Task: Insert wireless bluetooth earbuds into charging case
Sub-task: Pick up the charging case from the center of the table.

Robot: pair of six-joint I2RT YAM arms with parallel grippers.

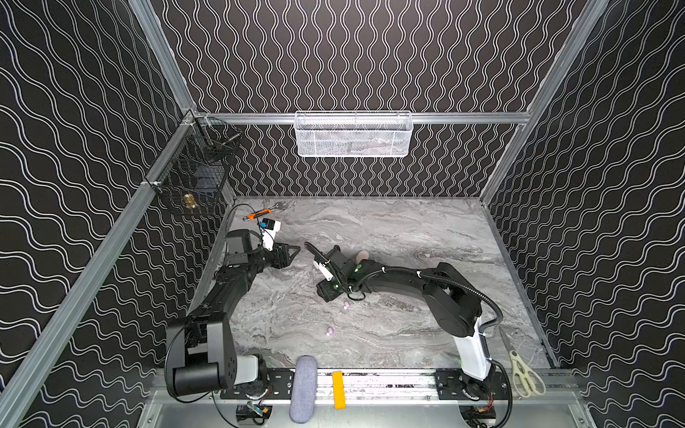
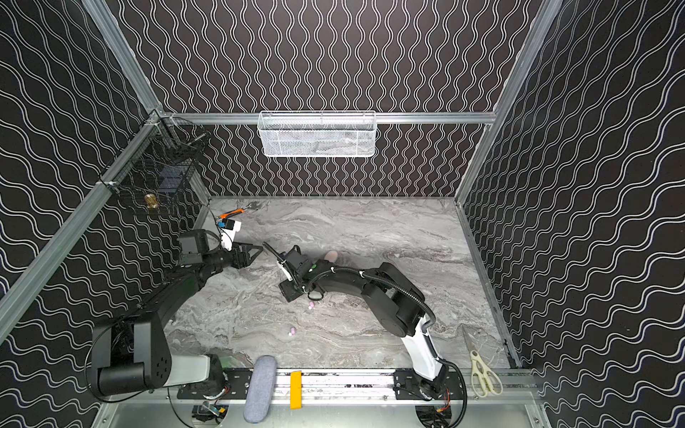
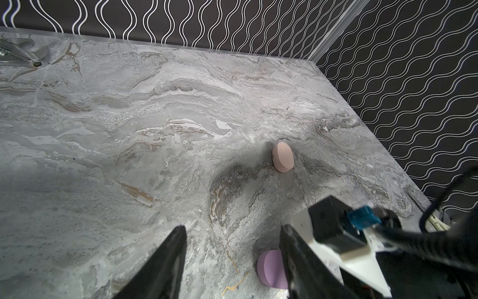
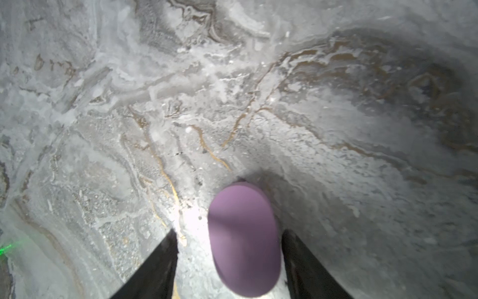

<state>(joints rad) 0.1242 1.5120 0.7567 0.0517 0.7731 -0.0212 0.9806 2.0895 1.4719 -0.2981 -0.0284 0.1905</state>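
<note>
Earbuds [image 1: 346,305] in two spots, two oval cases [image 3: 282,157]

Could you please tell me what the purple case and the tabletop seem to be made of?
Purple case: probably matte plastic, smooth and evenly coloured, no glare. Tabletop: marble-look slab, grey veining, slight sheen; stone or printed laminate, I cannot tell.

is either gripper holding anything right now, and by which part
Nothing is clamped. The right gripper straddles the purple case across its short width, with bare table showing beside one finger. The left gripper is open and empty.
</note>
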